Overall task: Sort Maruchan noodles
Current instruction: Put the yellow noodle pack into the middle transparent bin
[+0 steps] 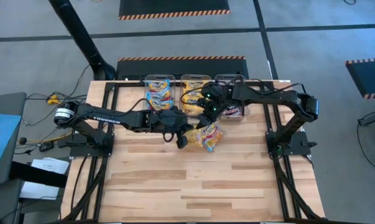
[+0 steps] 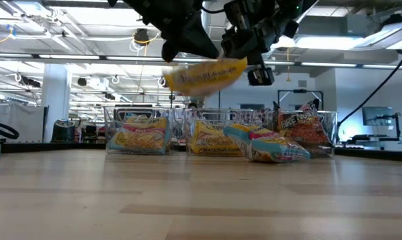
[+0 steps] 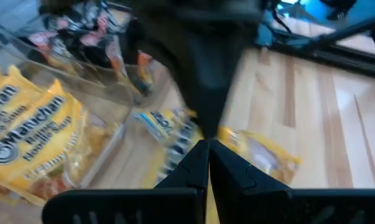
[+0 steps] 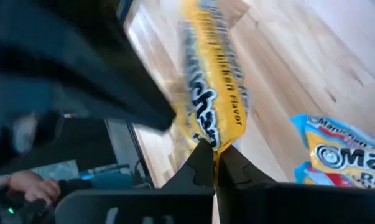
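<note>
Up over the bench point(image 1: 206, 186), the left gripper point(image 2: 181, 41) and the right gripper point(image 2: 254, 50) are both clamped on one yellow packet point(image 2: 204, 75), each pinching an end, above a loose packet point(image 2: 271, 145) lying before the clear bins point(image 1: 193, 93). If neither lets go, I reckon it tears or slips. The bins sit close behind; the bench front lies open.

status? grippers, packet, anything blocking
Left gripper and right gripper both shut on one yellow glossy noodle packet, held in air in front of the clear plastic bins. Blue-pink packet loose on wooden table. Nothing blocking.
</note>
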You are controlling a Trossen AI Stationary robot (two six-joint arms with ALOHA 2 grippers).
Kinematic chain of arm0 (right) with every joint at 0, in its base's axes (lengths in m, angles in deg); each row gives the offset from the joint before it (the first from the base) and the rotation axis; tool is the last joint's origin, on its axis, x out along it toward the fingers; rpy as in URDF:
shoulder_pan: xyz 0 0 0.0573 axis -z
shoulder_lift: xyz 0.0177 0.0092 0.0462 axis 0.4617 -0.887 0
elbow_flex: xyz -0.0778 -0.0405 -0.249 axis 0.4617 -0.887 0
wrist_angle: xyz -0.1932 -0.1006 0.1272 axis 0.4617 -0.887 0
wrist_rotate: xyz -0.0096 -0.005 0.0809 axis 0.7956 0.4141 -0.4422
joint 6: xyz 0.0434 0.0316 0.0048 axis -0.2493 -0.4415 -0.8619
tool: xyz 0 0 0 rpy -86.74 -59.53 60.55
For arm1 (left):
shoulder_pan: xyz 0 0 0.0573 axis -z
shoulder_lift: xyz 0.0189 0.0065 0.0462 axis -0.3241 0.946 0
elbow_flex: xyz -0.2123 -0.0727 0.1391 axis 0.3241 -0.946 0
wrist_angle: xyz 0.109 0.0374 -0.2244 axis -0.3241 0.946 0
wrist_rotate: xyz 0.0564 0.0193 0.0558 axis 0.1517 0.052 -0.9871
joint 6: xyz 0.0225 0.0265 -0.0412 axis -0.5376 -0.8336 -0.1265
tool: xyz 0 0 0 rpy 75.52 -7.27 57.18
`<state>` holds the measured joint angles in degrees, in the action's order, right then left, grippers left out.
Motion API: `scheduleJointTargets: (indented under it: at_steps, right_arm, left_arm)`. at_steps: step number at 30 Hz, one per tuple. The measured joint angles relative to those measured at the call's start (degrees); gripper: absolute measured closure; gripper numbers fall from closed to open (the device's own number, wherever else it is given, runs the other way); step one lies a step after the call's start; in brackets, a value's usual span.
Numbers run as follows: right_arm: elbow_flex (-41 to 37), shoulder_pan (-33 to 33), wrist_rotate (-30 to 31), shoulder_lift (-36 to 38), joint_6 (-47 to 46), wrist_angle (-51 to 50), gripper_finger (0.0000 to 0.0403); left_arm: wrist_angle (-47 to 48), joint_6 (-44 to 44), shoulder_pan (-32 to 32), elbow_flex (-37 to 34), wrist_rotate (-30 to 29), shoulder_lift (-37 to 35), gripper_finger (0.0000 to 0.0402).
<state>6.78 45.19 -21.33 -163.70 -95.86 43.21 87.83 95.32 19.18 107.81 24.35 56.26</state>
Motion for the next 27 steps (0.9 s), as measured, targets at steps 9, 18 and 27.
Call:
scheduleJointTargets:
  at_steps: [9, 18, 27]
  right_arm:
    - [-0.02, 0.67, -0.11, 0.39, 5.64, -1.69, 0.0398]
    - [0.26, 5.48, 1.12, 3.14, 13.89, -5.55, 0.0398]
    - [0.24, 13.88, 3.8, 9.23, 24.64, -4.65, 0.0398]
  left_arm:
    - [0.91, 1.49, -0.38, 0.7, 0.56, -2.62, 0.0401]
    - [0.8, 0.75, -0.83, 1.94, -4.04, -10.97, 0.0401]
    - [1.52, -1.41, -1.03, 1.92, -9.07, -17.48, 0.0401]
